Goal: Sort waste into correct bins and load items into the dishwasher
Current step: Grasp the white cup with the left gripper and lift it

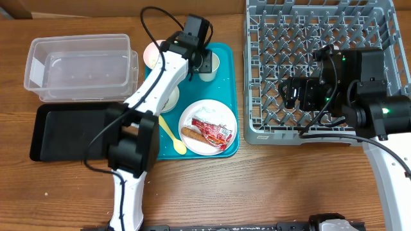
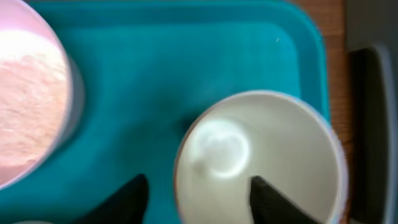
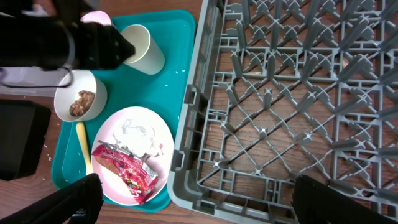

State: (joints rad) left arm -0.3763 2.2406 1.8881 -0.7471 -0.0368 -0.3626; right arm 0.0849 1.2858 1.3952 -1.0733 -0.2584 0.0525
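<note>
A small white cup (image 2: 280,137), smooth, round and thin-walled, stands upright near a rounded corner of a glossy teal tray (image 2: 161,68). The left claw (image 2: 199,190) hangs over it, half parted. One dark finger is outside the cup's wall and the other is inside the rim. A sliver of gap shows on each side, so nothing is clamped (this close view is blurred, so light contact cannot be ruled out). Just beside the cup sits a pale pink bowl (image 2: 25,93) with grainy contents.

The right claw (image 3: 196,186) is spread wide and empty above the grey lattice dish rack (image 3: 298,93) with its upright pegs, well apart from the cup.

The overhead view shows the clear, round-cornered tub (image 1: 80,67) and the flat black tray (image 1: 70,131) on the wood-grain counter (image 1: 289,186). It also shows a round white plate (image 1: 192,115) carrying a brown sausage (image 1: 191,135) and a crinkled red-and-white wrapper (image 1: 215,131), with a pale yellow spoon (image 1: 172,136) alongside. Only the right wrist view shows a brown crumbly lump (image 3: 81,102) in a white bowl (image 3: 62,106).
</note>
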